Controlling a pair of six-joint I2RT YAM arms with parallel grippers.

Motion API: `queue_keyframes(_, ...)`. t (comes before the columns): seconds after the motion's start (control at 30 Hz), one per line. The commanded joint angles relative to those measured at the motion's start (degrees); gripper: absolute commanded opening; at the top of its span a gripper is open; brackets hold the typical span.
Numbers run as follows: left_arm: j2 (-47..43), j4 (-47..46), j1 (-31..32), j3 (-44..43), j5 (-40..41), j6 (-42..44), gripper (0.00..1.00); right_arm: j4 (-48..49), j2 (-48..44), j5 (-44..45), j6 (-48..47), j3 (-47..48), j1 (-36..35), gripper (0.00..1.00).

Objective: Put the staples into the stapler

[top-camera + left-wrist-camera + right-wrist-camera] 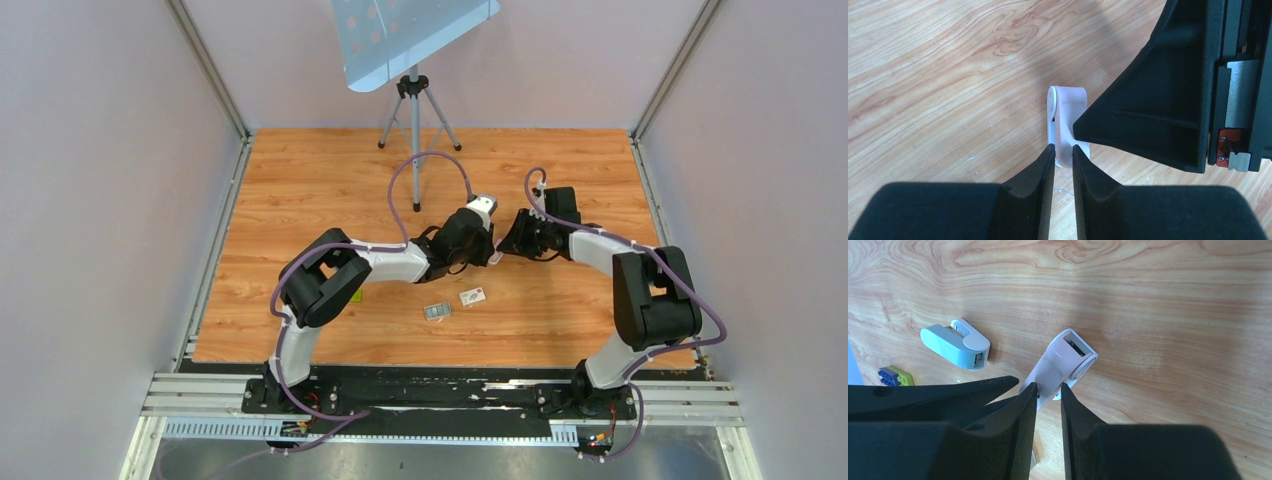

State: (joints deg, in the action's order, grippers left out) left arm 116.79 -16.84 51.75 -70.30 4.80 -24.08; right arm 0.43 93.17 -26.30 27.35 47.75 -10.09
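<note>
The pale pink mini stapler [1067, 117] is between both grippers near the middle of the wooden table [300, 190]. My left gripper [1063, 146] is shut on its near end. My right gripper [1049, 386] is shut on the same end of the stapler, and its open hinged end points away from me. In the left wrist view, one black right finger [1148, 115] touches the stapler's side. In the top view the two grippers meet tip to tip, left [488, 248] and right [508, 246], and hide most of the stapler. A small grey striped piece [437, 312], possibly the staples, lies nearer the bases.
A light blue mini stapler [955, 346] lies beside the grippers, with a purple-and-green block [895, 376] further off. A flat white labelled card [473, 295] lies beside the grey piece. A tripod [415, 110] with a perforated panel stands at the far edge. Walls enclose the table.
</note>
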Motion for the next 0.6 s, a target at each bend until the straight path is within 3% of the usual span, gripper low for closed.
queue_keyframes(0.0,3.1,1.3,-0.3,2.7,-0.3,0.2,0.2,-7.4,3.3,8.3,-1.8,-2.9,-2.0,0.25)
queue_keyframes(0.2,2.7,1.2,-0.3,3.3,0.1,0.2,0.21,-5.9,3.2,7.5,-2.2,-4.0,-2.0,0.24)
queue_keyframes(0.37,0.5,6.4,-0.4,-1.7,1.9,2.9,0.26,-11.4,0.5,6.1,-4.3,2.9,-2.0,0.27)
queue_keyframes(0.57,-7.8,14.8,-1.3,-8.4,5.4,6.2,0.38,-21.1,-7.7,8.8,-8.4,12.1,-1.8,0.43)
